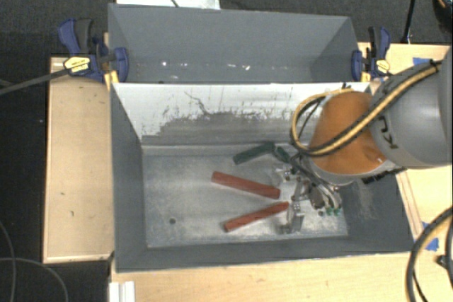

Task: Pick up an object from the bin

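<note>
Writing: dark letters on the arm's grey shell (386, 131), too partial to read.
Surface: grey metal bin (177, 223), floor scuffed, back wall scratched.
Contents: upper reddish-brown flat stick (244, 185) mid-floor; lower reddish-brown flat stick (255, 216) just in front of it, slanted; dark green narrow piece (253, 152) by the back wall.
Gripper (294, 214): low at the lower stick's right end; how far open, and whether it grips, cannot be told.
</note>
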Robot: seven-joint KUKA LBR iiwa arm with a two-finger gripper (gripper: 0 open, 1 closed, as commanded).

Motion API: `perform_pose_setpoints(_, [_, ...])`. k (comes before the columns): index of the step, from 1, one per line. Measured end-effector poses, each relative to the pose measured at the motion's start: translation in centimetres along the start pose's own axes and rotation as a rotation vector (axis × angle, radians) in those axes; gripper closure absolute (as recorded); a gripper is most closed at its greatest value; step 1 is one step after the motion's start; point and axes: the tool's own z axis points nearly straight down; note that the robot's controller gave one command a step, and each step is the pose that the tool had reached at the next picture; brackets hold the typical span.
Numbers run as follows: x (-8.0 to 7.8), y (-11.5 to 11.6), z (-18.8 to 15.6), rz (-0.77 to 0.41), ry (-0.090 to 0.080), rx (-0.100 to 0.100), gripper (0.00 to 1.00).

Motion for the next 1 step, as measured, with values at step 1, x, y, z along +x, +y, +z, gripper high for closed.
perform_pose_setpoints(1, [-0.22,-0.46,-0.43,0.001,-0.008,0.005,1.0])
